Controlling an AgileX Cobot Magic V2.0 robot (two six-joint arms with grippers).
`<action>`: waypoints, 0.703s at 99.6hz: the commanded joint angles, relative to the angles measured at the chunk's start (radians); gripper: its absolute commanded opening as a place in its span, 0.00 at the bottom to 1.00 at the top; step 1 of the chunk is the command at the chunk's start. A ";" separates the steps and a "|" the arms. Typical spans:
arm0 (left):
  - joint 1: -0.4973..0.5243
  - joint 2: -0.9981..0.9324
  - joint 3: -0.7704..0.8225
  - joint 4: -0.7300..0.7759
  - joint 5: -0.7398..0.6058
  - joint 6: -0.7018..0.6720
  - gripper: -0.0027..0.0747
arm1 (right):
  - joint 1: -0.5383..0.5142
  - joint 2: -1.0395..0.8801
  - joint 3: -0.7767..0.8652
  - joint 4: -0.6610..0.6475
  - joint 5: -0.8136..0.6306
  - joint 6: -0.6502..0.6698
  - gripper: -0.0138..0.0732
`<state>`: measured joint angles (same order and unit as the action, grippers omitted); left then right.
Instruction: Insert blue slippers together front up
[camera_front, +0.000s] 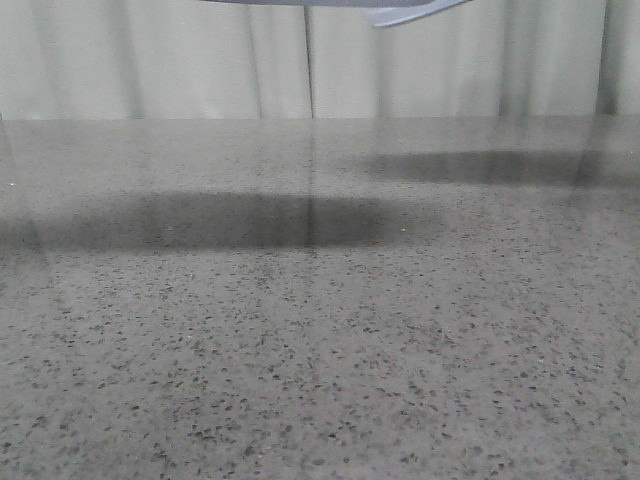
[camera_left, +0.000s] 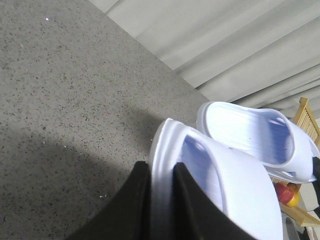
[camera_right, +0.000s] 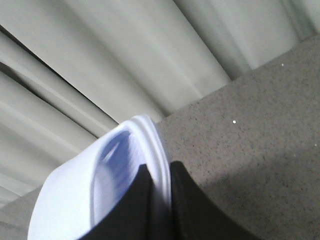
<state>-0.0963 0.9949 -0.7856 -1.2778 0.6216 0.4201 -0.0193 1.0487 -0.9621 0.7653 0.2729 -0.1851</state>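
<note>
Both blue slippers hang in the air above the table. In the left wrist view my left gripper (camera_left: 161, 166) is shut on the sole rim of one pale blue-white slipper (camera_left: 240, 195), whose strap opening faces the camera. The other slipper (camera_left: 245, 130) floats just beyond it, close but apart. In the right wrist view my right gripper (camera_right: 160, 167) is shut on the rim of a slipper (camera_right: 70, 200). In the front view only a pale sliver of a slipper (camera_front: 405, 12) shows at the top edge. Neither gripper shows in that view.
The speckled grey table (camera_front: 320, 350) lies below, with soft shadows on it, and pale curtains (camera_front: 200, 60) hang behind. A wooden rack (camera_left: 306, 117) and red and yellow items (camera_left: 287, 194) sit past the slippers in the left wrist view.
</note>
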 joint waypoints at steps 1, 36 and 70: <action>0.003 -0.016 -0.029 -0.062 -0.001 0.001 0.06 | -0.002 -0.063 -0.047 0.026 -0.063 -0.009 0.06; 0.003 -0.016 -0.029 -0.062 -0.001 0.001 0.06 | -0.002 -0.190 -0.058 0.150 0.112 -0.009 0.06; 0.003 -0.016 -0.029 -0.103 0.001 0.001 0.06 | -0.002 -0.196 -0.054 0.223 0.243 -0.009 0.06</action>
<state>-0.0963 0.9949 -0.7856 -1.3030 0.6239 0.4224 -0.0193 0.8674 -0.9837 0.9449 0.5464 -0.1851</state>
